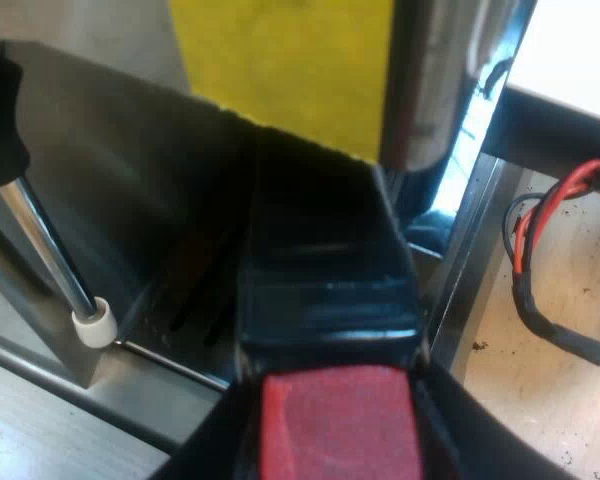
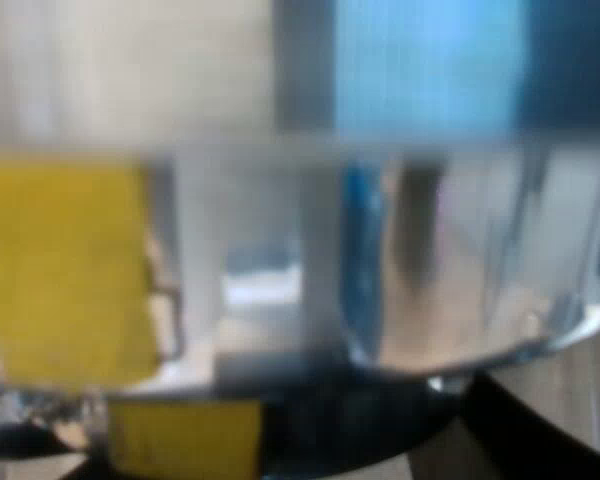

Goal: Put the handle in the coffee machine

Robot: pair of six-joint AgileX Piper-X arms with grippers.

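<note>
The bench (image 1: 510,420) is light wood w/ some coffee crumbs on it. It runs beside the espresso machine (image 1: 130,190), whose dark metal front stands directly ahead of my left claw (image 1: 335,445). This claw is closed tight on the handle (image 1: 325,280), one black finger on each side of the red end (image 1: 335,420), no gap that I can see.

So the handle's long axis goes straight away from the claw. The red end is nearest to it, and the far end points into the shadow under a yellow patch (image 1: 280,60), just beside a chrome cylinder (image 1: 430,90). The metal holder part is hidden in that shadow, so I cannot say if it is seated or only near.

A steam wand (image 1: 45,250) w/ a white tip hangs off to the side of the claw, apart from the handle.

The right claw (image 2: 440,440) is very close to shiny metal of the machine. Open or closed, I cannot tell.

The left arm has the job, imo. The next move prob. needs a push along this axis, then a turn to lock. The risk is to knock the chrome part.
</note>
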